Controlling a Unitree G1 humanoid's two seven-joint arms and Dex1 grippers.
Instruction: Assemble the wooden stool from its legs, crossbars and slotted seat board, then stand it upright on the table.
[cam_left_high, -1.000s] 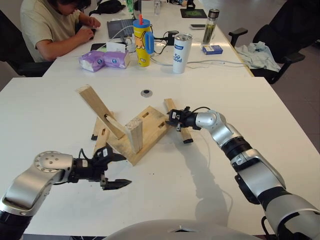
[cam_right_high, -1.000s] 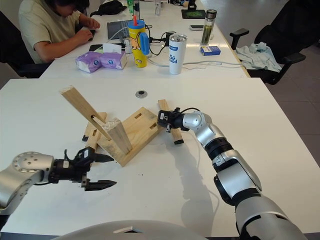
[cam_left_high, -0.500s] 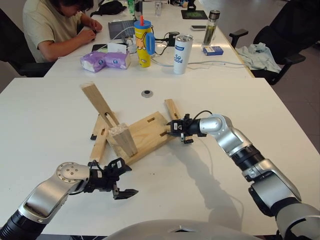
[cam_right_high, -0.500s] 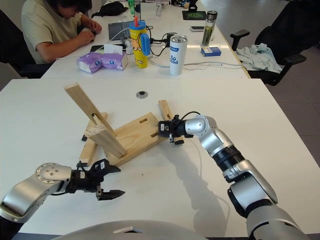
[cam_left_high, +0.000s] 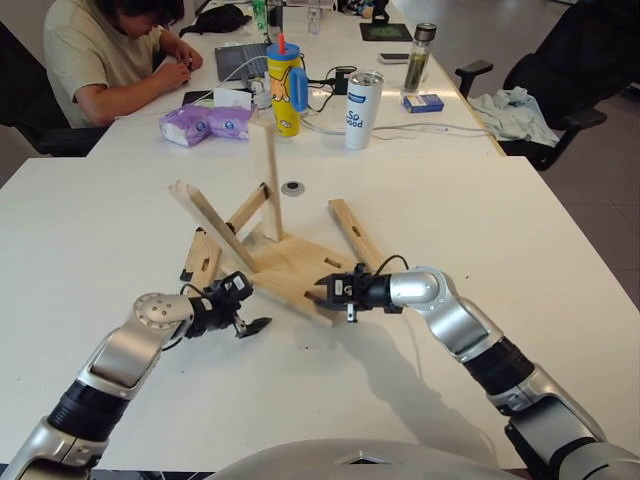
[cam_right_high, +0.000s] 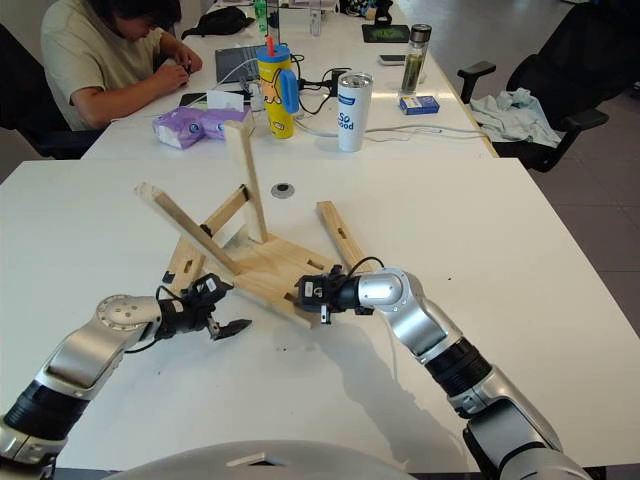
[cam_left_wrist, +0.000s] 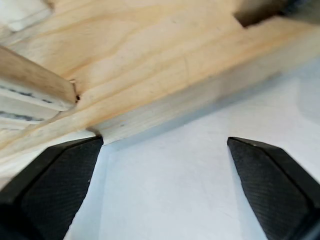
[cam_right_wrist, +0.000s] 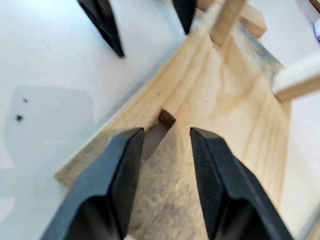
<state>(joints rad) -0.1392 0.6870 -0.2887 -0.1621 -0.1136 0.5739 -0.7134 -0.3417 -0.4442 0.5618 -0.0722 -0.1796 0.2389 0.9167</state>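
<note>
Right wrist view: right gripper narrow at the slot of the board. Left gripper wide beside the board edge on the table. A tilted leg may jam there.

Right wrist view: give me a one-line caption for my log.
Right gripper at the edge of the seat board, by a slot, open left gripper opposite.

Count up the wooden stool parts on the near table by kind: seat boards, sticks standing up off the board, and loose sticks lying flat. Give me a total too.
seat board: 1
sticks standing up off the board: 2
loose sticks lying flat: 3
Total: 6
</note>
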